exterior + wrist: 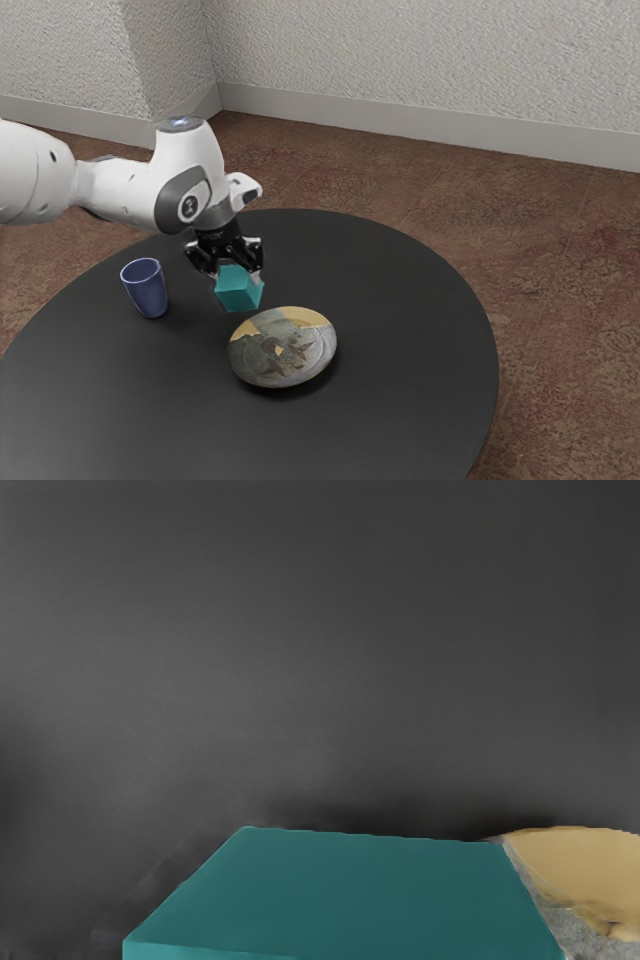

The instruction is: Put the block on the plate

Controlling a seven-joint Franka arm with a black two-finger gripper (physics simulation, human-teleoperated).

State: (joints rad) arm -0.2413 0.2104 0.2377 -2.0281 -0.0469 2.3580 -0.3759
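In the exterior view my gripper points down over the table with its fingers on two sides of the teal block, shut on it. The block hangs a little tilted, beyond the plate's upper-left rim in that view. The round plate, patterned grey, green and tan, lies on the table. At the wrist view's lower edge the teal block looms large, and a tan and grey part of the plate shows beside it, partly hidden by the block.
A blue cup stands upright on the round black table, toward the exterior view's left from the block. Brown carpet and a pale textured wall lie beyond the table.
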